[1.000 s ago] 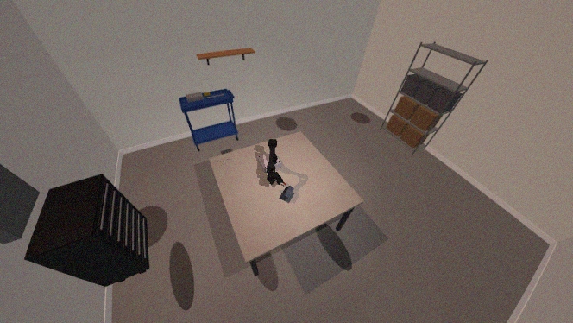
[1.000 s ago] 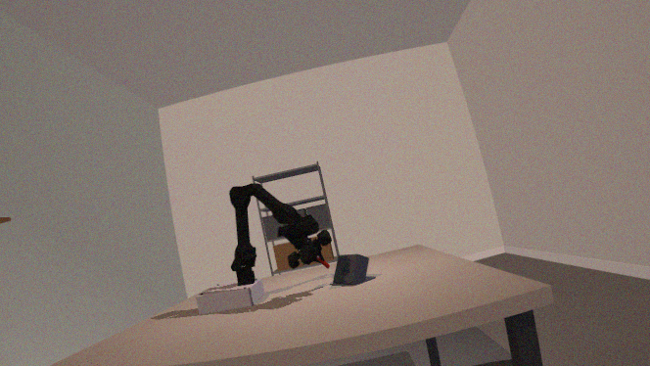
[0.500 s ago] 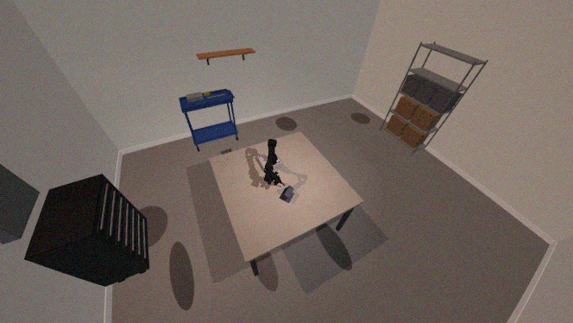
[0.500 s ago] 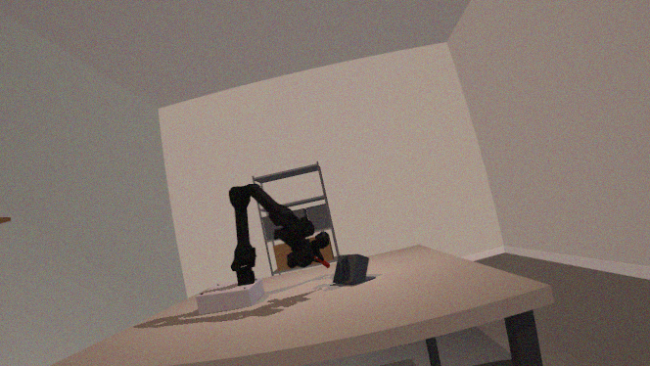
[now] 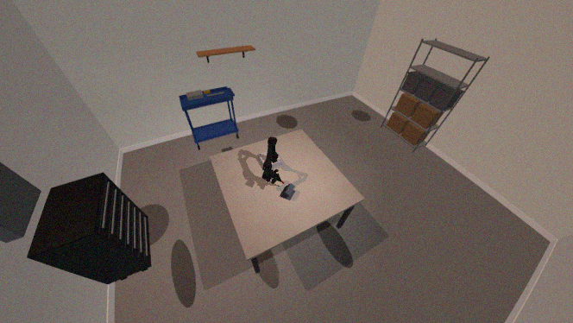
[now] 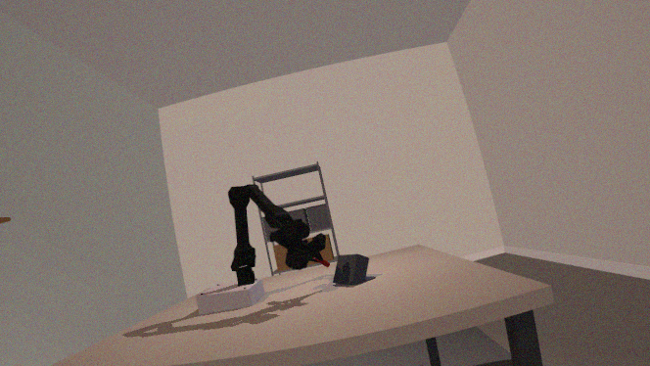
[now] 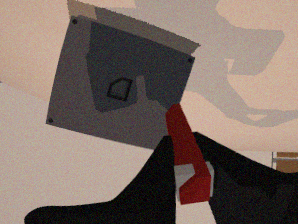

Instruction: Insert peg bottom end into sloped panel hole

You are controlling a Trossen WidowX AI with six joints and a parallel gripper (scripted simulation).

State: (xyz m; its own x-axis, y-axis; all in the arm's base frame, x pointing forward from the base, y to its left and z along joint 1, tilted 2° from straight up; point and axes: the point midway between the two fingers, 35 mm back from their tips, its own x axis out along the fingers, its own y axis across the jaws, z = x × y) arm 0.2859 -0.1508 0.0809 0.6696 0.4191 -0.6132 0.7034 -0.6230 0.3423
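My gripper (image 7: 180, 139) pinches the red peg (image 7: 184, 145), lower centre of the wrist view; its tip sits just short of the grey panel's (image 7: 73, 90) edge, right of the hole (image 7: 120, 88).

bare table (image 7: 40, 183) lies beside the sloped panel (image 7: 73, 96); nothing seems to block its hole (image 7: 120, 88).
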